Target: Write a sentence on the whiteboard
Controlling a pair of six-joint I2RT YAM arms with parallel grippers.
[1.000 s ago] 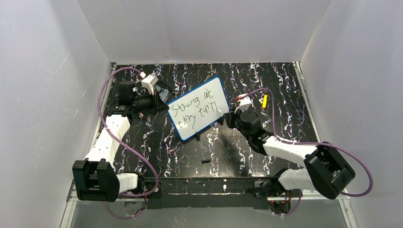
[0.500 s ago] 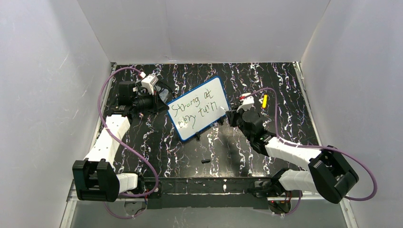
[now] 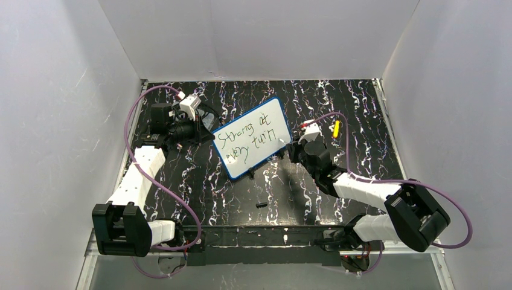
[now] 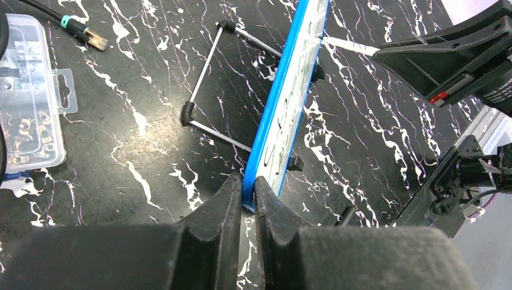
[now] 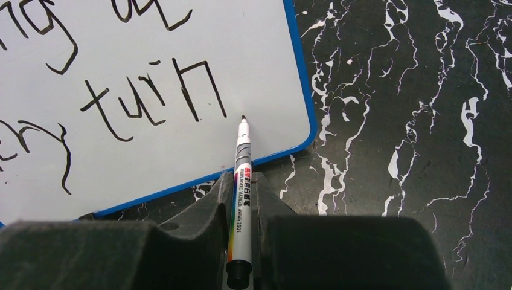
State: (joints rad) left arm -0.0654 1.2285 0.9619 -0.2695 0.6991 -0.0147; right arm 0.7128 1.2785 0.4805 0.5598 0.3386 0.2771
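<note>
Whiteboard (image 3: 252, 138) is mid-frame in the top view, tilted on its wire stand (image 4: 205, 68). Left gripper (image 4: 249, 184) pinches its blue edge. Sentence (image 3: 247, 144) "Strong at every turn" looks complete. Right gripper (image 5: 243, 187) clamps marker (image 5: 243, 148), tip just right of the final "n". Likely left: a full stop at most, then lift off.

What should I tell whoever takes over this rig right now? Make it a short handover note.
Left gripper: shut on the whiteboard's blue rim, steadying it on its wire stand.
Right gripper: shut on the marker, with its tip at the board just right of the last letter; contact unclear.
Done: the sentence, two lines reading roughly "Strong at every turn", looks complete.
Left: probably lift the marker away, then release the board. A small dark piece, maybe the cap, lies in front of the board.
</note>
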